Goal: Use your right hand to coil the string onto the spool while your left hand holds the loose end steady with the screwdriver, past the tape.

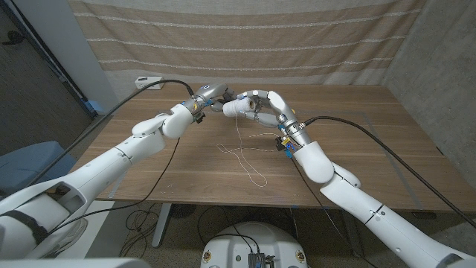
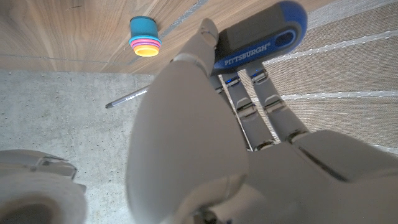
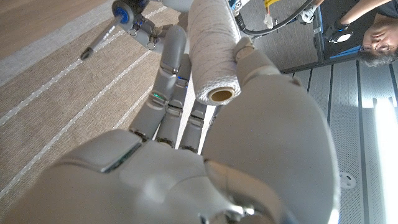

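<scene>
A: What is the head view showing?

B: My two arms are meeting at the upper middle of the frame, over the far part of the wooden tabletop point(image 1: 372, 141). My left robot hand point(image 1: 210, 95) is closing around the screwdriver there, and my right robot hand point(image 1: 256, 106) is gripping the spool just to its right. The string point(image 1: 239, 152) is hanging down from between them and lying in loose loops on the tabletop at the frame's centre.

A: And the left wrist view?

B: My left robot hand point(image 2: 205, 124) is wrapping its fingers point(image 2: 261, 106) around the screwdriver point(image 2: 258, 37), whose dark grey handle with a blue end is sitting at the upper right of the frame. A small stack of coloured rings point(image 2: 145, 37) is showing at the upper left, and the screwdriver's shaft is just below it.

A: The right wrist view?

B: My right robot hand point(image 3: 236, 124) is holding the spool point(image 3: 214, 50), wound with white string, at the upper middle of the frame. The screwdriver's tip point(image 3: 99, 42) is pointing toward the lower left. A person point(image 3: 373, 37) is leaning in at the upper right corner.
</scene>
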You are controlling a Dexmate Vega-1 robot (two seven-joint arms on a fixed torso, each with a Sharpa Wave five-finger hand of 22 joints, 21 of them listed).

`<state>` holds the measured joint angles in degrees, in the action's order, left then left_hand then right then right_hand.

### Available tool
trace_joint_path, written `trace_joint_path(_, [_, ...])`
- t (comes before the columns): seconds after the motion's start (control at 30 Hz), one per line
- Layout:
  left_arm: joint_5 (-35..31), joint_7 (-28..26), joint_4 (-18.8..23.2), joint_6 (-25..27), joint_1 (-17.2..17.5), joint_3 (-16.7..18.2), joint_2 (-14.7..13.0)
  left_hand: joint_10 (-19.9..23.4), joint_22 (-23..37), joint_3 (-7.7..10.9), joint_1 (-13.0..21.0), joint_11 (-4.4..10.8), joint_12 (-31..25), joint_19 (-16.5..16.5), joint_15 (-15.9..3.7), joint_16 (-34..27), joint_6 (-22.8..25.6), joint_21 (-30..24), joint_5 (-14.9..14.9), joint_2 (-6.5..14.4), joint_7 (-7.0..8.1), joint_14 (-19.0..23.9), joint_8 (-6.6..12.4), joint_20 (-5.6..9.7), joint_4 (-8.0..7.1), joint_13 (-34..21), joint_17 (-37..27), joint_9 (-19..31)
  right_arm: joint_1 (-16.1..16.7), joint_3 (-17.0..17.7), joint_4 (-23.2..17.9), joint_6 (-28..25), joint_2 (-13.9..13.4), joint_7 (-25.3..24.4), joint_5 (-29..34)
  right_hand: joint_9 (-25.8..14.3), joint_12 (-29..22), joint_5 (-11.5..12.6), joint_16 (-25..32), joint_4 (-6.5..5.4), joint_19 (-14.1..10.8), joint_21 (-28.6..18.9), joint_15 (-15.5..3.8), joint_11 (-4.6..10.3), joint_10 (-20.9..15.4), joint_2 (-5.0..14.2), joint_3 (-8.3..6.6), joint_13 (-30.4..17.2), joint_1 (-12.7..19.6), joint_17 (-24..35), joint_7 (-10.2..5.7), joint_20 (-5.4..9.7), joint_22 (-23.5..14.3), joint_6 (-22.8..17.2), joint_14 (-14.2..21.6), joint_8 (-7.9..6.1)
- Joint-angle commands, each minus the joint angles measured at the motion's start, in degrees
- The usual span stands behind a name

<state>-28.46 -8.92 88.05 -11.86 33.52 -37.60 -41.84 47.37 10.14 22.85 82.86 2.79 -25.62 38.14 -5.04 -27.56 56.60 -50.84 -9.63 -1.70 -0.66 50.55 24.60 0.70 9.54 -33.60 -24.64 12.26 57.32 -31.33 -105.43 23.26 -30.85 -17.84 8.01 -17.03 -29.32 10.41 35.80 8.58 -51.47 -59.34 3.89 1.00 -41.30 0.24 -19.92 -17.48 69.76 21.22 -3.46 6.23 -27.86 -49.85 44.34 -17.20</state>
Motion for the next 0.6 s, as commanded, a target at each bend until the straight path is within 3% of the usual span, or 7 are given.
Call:
trace_joint_path(0.03, [1.13,1.53,0.89,-0.21,-0.01,-0.07,-0.04,0.75,0.20,0.55,6.94,0.00,0.14,2.75,-3.55,0.00,5.59,-6.42,-0.45,7.69,-5.18,2.38,0.66,10.67,-0.50,-0.13,-8.97,4.80,-4.98,1.13,7.72,5.15,5.24,-1.64,0.21,-0.29,-11.36,0.16,-0.20,-0.94,1.17,-0.61,-16.33,-2.16,-6.34,9.21,-0.86,-11.85,8.55,23.35,5.24,5.36,-0.03,-5.46,20.88,0.14])
trace_joint_path(0.6, [2.98,2.40,3.41,0.04,1.90,1.31,-0.93,0.92,0.17,0.62,7.01,0.01,0.57,2.55,-3.48,0.25,5.68,-6.62,-0.46,7.66,-5.24,2.46,0.48,10.69,-0.41,-0.32,-9.16,4.72,-13.48,1.22,17.13,6.01,10.93,-6.05,2.63,-0.38,-11.65,0.13,-1.06,-0.84,1.43,-2.28,-16.40,-2.23,-6.61,9.07,-1.00,-11.38,8.62,24.16,5.27,5.52,0.56,-5.93,21.53,0.53])
